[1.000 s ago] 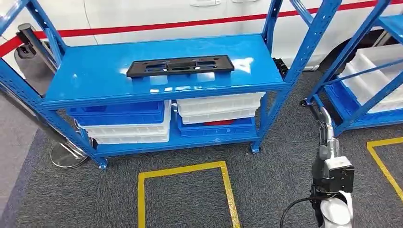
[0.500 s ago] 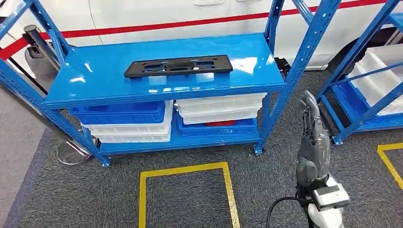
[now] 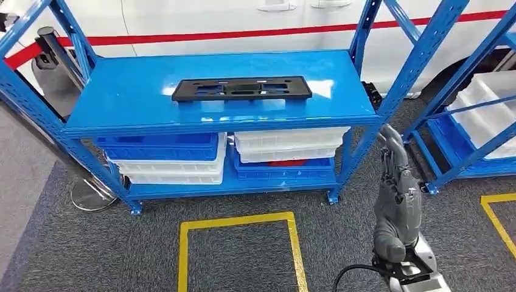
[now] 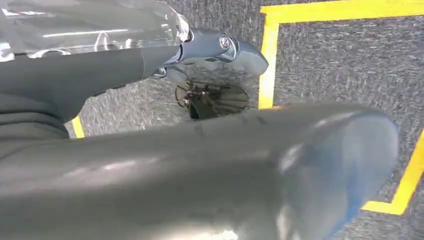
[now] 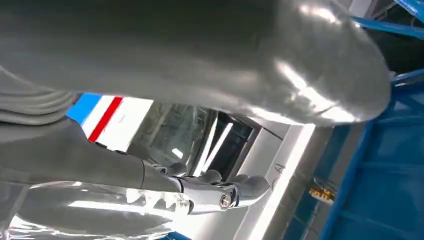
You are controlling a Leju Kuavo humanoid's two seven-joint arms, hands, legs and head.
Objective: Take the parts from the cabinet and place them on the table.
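A long flat black plastic part (image 3: 242, 89) with cut-outs lies on the top shelf of the blue metal rack (image 3: 134, 91), near its middle. My right hand (image 3: 397, 176) hangs in the air low on the right, beside the rack's right front post, below the shelf's level. Its fingers (image 5: 225, 192) stretch out and hold nothing. The part is well to the left of it and farther away. My left hand (image 4: 200, 165) hangs over the grey carpet, its fingers (image 4: 220, 47) straight and holding nothing.
Blue and white bins (image 3: 164, 155) fill the rack's lower shelf. A second blue rack with white trays (image 3: 487, 109) stands at the right. A yellow floor square (image 3: 237, 222) lies before the rack, a stanchion base (image 3: 91, 194) at the left, a white vehicle (image 3: 213, 18) behind.
My right arm has lifted and turned, so the hand now points up beside the rack's right post. The camera has shifted a little, moving the rack rightward in the picture.
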